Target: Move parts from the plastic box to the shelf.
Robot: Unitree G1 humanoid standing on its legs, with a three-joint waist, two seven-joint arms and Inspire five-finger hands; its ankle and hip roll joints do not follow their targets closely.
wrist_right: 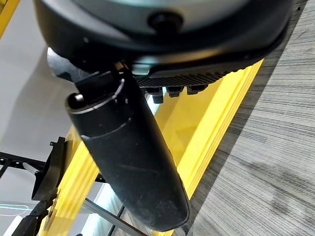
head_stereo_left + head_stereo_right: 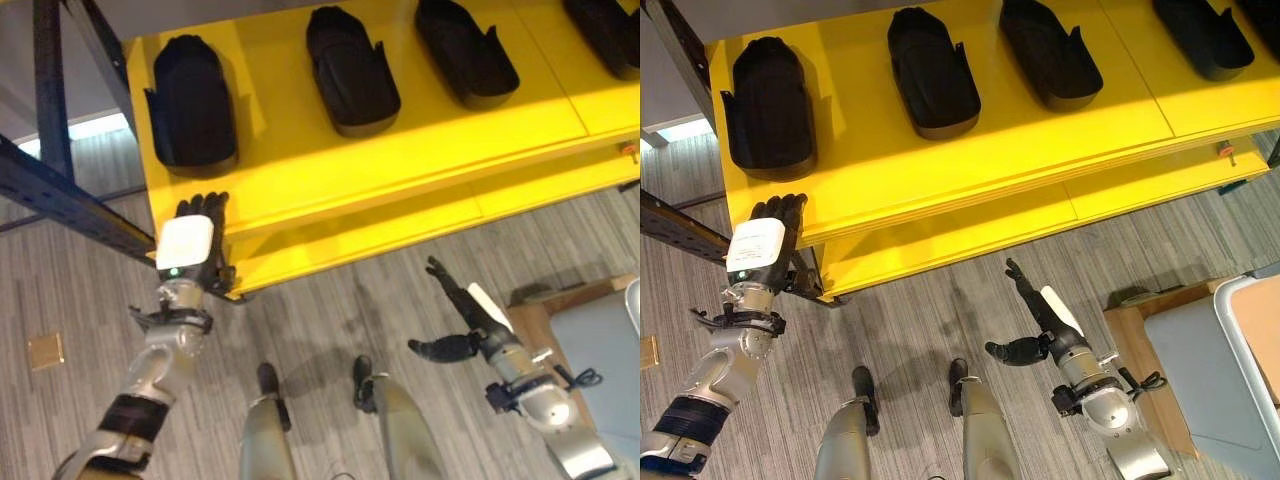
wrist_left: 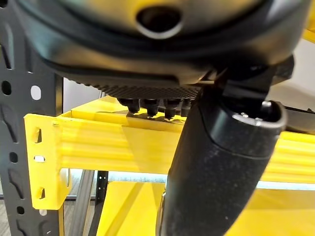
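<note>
A yellow metal shelf (image 2: 970,150) on a dark blue-grey steel upright frame (image 2: 60,195) spans the upper part of the head views; a lower yellow shelf board (image 2: 940,235) sits beneath it, above grey wood-grain floor (image 2: 920,320). Five black moulded plastic parts lie in a row on the top shelf, well apart from one another: the leftmost black part (image 2: 770,105) near the shelf's left end; a second black part (image 2: 932,72) beside it; a third black part (image 2: 1050,55) further right; a fourth black part (image 2: 1200,35) near the right edge of the views; a fifth black part cut off by the right edge of the right eye view.

The left robot hand (image 2: 770,235), with a white cover on its back, is raised at the front left corner of the shelf, just below the leftmost part; its fingers (image 2: 780,208) are straight and reach the shelf's front edge; it holds nothing; in the left wrist view its fingertips (image 3: 150,105) sit against the yellow front lip (image 3: 98,142) and the thumb (image 3: 216,167) stands free.

The right robot hand (image 2: 1035,320) hangs over the floor, well apart from the shelf, fingers extended and spread, thumb out to the side, empty.

At the lower right a light grey plastic box (image 2: 1210,370) stands on a brown wooden pallet (image 2: 1135,330); its contents cannot be told.
</note>
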